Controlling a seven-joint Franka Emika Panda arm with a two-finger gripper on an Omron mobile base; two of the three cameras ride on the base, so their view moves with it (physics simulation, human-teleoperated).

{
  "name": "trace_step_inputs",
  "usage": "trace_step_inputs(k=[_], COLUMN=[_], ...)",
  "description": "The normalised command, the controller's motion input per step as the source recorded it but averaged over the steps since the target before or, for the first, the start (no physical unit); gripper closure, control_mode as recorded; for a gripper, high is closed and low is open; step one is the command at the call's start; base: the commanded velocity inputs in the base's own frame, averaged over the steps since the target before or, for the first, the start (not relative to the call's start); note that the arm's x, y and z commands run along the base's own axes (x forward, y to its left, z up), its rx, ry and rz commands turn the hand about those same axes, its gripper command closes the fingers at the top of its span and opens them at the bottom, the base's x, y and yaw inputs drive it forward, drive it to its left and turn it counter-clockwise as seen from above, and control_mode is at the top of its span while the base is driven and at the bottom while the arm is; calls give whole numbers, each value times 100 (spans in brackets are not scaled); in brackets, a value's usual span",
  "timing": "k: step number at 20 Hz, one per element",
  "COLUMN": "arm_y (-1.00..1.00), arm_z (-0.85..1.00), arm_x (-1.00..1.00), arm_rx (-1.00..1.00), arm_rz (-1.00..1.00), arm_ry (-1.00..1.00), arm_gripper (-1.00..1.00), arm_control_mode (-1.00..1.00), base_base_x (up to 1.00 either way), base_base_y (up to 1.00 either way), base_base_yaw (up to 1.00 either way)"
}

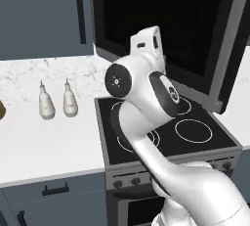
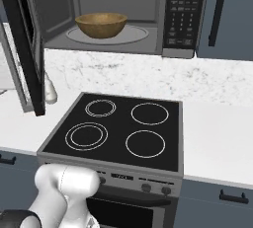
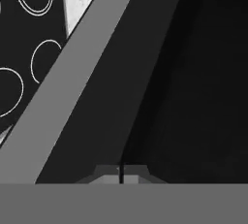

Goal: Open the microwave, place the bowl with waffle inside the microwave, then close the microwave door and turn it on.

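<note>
While the microwave point(image 2: 118, 15) hangs above the stovetop point(image 2: 118, 131), the microwave door point(image 1: 171, 29) stands swung open to its left; the bowl point(image 2: 101, 24) sits inside the microwave, and the pincer point(image 3: 121, 174) is closed together against that door.

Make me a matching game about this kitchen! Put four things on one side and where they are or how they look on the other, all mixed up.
Things:
1. bowl
2. microwave door
3. two white bottles
4. stovetop

Descriptions:
A. swung wide open
B. standing on the white counter left of the stove
C. black with white rings
D. sitting inside the microwave on the round plate

Pairs: 1-D, 2-A, 3-B, 4-C
</note>
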Motion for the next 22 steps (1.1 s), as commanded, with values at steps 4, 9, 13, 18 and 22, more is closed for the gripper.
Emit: trace_step_inputs(k=[4, 9, 13, 18, 22], arm_y=[-99, -85, -30, 0, 0], arm_z=[31, 0, 0, 0, 0], arm_x=[100, 100, 93, 97, 100], arm_rx=[49, 32, 21, 16, 13], arm_rz=[24, 27, 43, 44, 39], arm_ry=[-19, 1, -11, -15, -22], arm_gripper=[100, 100, 100, 100, 100], arm_control_mode=[-100, -100, -100, -100, -100], base_base_x=[0, 0, 0, 0, 0], base_base_y=[0, 0, 0, 0, 0], base_base_yaw=[0, 0, 0, 0, 0])
